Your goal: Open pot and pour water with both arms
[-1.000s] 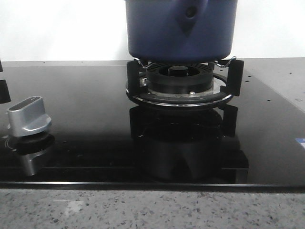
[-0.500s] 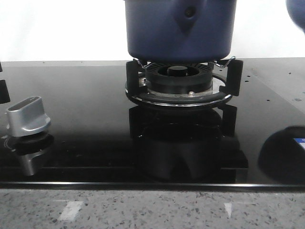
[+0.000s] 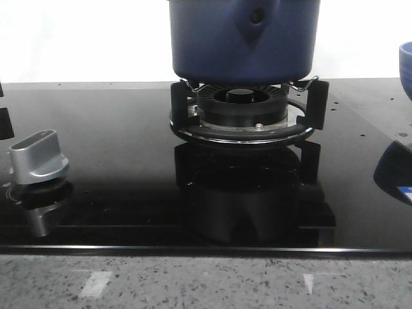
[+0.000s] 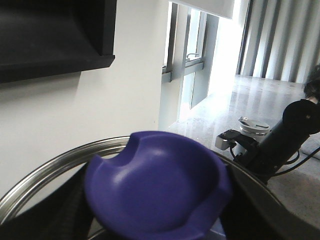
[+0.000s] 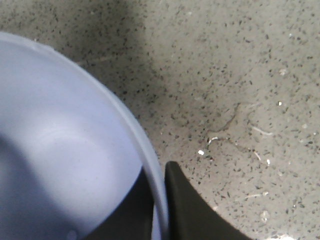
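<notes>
Front view shows the dark navy matte pot (image 3: 243, 40) on a black burner (image 3: 243, 111); right gripper (image 5: 159, 200) pinches a light-blue bowl's (image 5: 60, 155) rim, left gripper's grip unclear, no writing legible

The large round matte pot (image 3: 243, 40) is dark navy blue, the glossy glass hob (image 3: 116, 161) black, the metal control knob (image 3: 38, 156) silver, the smaller smooth bowl (image 5: 55, 165) pale periwinkle blue, and the stone tabletop (image 5: 240, 75) grey speckled with black

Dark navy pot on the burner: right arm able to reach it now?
Likely yes: only black glass hob lies between the pot and the brighter blue round bowl held by the right gripper.
</notes>
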Motion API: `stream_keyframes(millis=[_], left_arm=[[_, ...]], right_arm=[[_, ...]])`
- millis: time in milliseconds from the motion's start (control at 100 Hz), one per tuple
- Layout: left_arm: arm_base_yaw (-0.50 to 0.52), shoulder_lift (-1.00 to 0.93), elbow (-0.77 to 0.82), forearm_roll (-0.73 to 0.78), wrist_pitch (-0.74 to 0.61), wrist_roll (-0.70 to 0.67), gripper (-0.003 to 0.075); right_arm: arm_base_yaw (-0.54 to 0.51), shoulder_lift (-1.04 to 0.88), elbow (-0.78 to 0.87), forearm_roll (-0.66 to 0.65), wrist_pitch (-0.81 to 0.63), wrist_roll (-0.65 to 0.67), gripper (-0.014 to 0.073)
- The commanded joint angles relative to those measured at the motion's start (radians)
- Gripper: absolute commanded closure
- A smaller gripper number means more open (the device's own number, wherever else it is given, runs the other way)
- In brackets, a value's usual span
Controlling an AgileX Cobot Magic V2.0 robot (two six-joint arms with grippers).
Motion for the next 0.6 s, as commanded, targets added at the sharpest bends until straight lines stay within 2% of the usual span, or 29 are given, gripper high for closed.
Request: stream_keyframes(millis=[0,360,460,590], left_arm=[[-0.009,-0.049,-0.037,-0.096,0.014,0.003,0.0370],[-0.009,-0.049,-0.037,-0.088,0.014,0.003,0.0370],[-0.009,-0.049,-0.037,-0.079,0.014,0.003,0.0370],[-0.009,-0.049,-0.037,-0.077,0.009,0.003,0.0370]], right_arm=[[-0.006,-0.029,-0.023,0.014,-0.046,0.003,0.0650],[-0.006,0.006,-0.023,0.018,-0.050,0.024,0.0637],[-0.006,0.006,-0.023,0.018,-0.048,0.024,0.0560],[-0.006,0.006,-0.023,0.023,-0.041,0.024,0.0412]])
